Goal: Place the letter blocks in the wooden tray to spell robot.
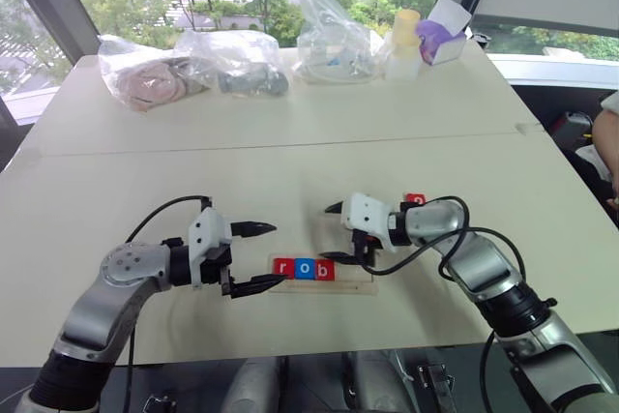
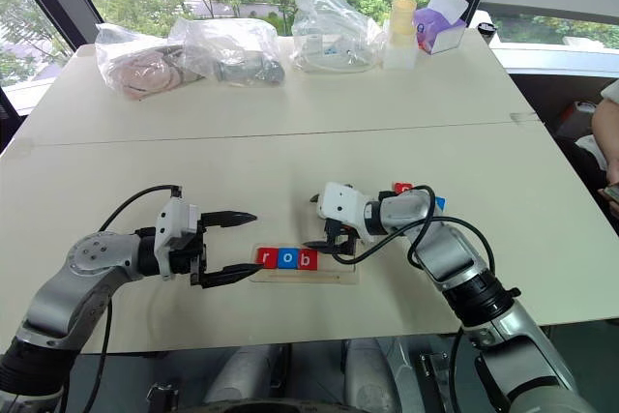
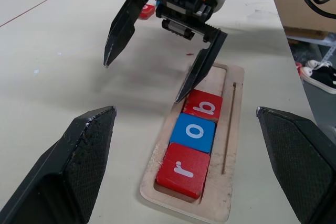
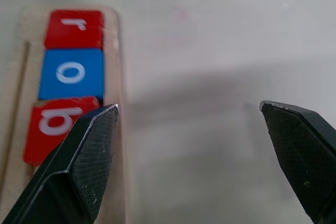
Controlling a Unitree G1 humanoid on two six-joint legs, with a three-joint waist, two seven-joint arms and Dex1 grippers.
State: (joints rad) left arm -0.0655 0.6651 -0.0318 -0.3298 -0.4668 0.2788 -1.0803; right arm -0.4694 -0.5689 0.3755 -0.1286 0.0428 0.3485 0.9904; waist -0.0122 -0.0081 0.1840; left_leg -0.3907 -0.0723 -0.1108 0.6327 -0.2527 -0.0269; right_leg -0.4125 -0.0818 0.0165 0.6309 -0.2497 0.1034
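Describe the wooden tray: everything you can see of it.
The tray is a long, narrow strip of pale wood with rounded ends, a shallow slot and a thin groove along one side. It lies flat on the table between the two hands. Its slot holds three blocks side by side from one end: red r, blue o, red b. The rest of the slot is unfilled. One finger of the open right hand hangs just over the b; contact cannot be told.
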